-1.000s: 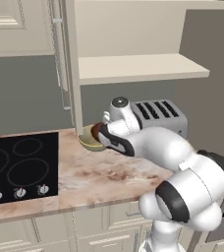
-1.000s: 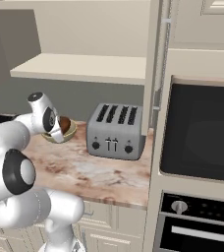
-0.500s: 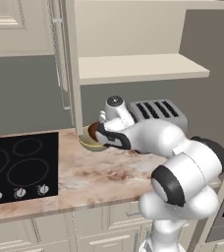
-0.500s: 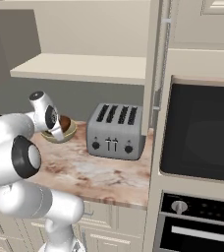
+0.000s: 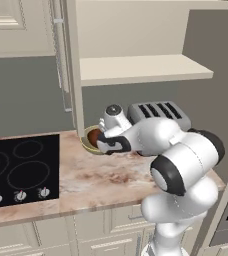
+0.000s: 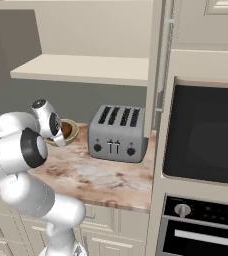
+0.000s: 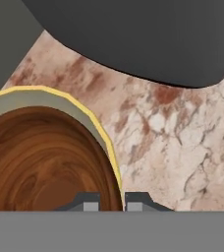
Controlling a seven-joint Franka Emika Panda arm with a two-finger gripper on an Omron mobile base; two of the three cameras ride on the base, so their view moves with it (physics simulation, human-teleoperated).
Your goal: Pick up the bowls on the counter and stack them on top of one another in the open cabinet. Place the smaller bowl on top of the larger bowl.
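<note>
1. Pincer (image 7: 111, 202) nearly pressed together at the rim of the glossy dark reddish-brown round bowl (image 7: 40, 162), grip unclear.
2. Nested inside the pale olive-beige round bowl (image 7: 84, 115) on the pinkish marbled stone table (image 7: 168, 142), beside the grey metal toaster (image 6: 118, 132).
3. Open table room toward the black glass cooktop (image 5: 16, 167).

The gripper (image 7: 112, 201) shows only its fingertips, nearly closed at the smaller bowl's rim, so its grip is unclear. The white hand covers the near side of the larger bowl (image 5: 87, 145) and the smaller bowl (image 5: 92, 136) beneath it.

I see smaller bowl (image 7: 40, 162) glossy w/ wood-grain look, larger bowl (image 7: 92, 118) matt, counter (image 7: 173, 147) polished veined stone, toaster (image 6: 118, 132) brushed metal
</note>
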